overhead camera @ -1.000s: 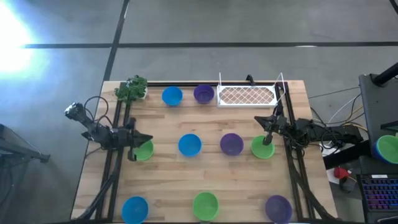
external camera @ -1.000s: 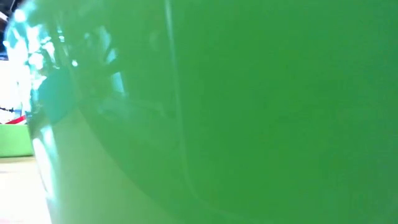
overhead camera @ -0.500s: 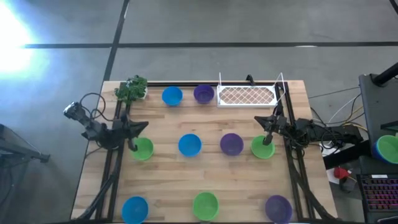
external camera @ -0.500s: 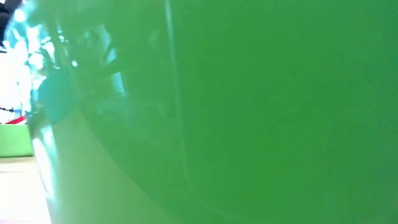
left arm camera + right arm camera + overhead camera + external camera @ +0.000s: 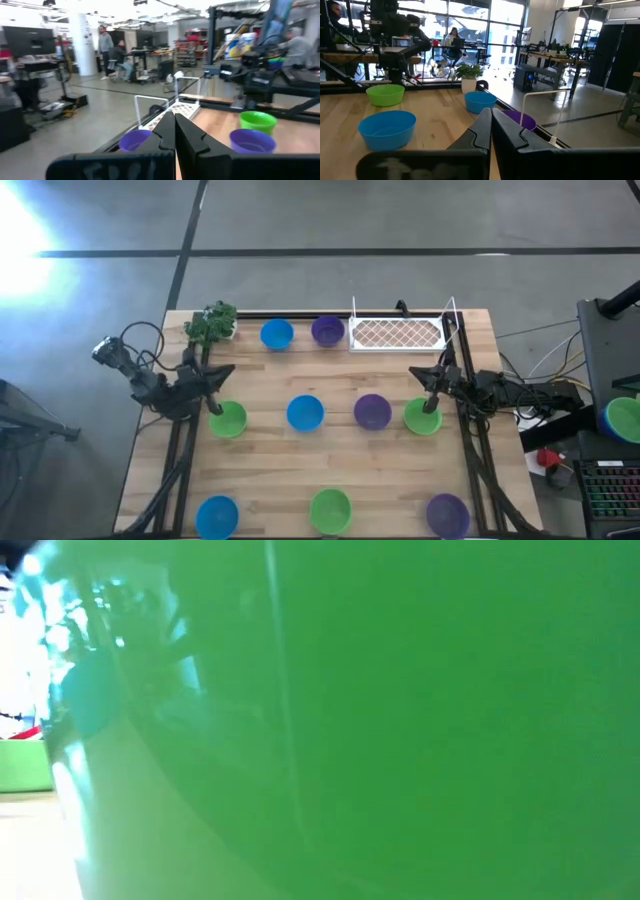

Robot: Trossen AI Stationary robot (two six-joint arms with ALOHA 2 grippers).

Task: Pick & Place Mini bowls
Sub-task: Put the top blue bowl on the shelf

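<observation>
- Plastic mini bowls in solid blue, purple and bright green are spread over the wooden table [image 5: 270,470]; all are small, round, shallow and of equal size.
- Nine of them are seen from above, in three rows, each apart from its neighbours.
- At the far row, a blue bowl [image 5: 277,334] and a purple bowl [image 5: 327,331] are placed between a leafy toy plant [image 5: 211,323] and a white wire basket [image 5: 397,334].
- At the middle row, a green bowl [image 5: 227,420], a blue one [image 5: 305,413], a purple one [image 5: 372,411] and another green one [image 5: 422,417] are lined up.
- At the near edge, a blue bowl [image 5: 217,516], a green bowl [image 5: 330,510] and a purple bowl [image 5: 447,514] are set.
- The low view is filled almost fully by a glossy green surface very close to the camera.
- The left gripper [image 5: 212,413] is moving up and away from the left green bowl, its fingers pressed together on nothing.
- The right gripper [image 5: 431,404] is held at the right green bowl, fingers likewise closed and empty.
- People are seen in the room behind the table.
</observation>
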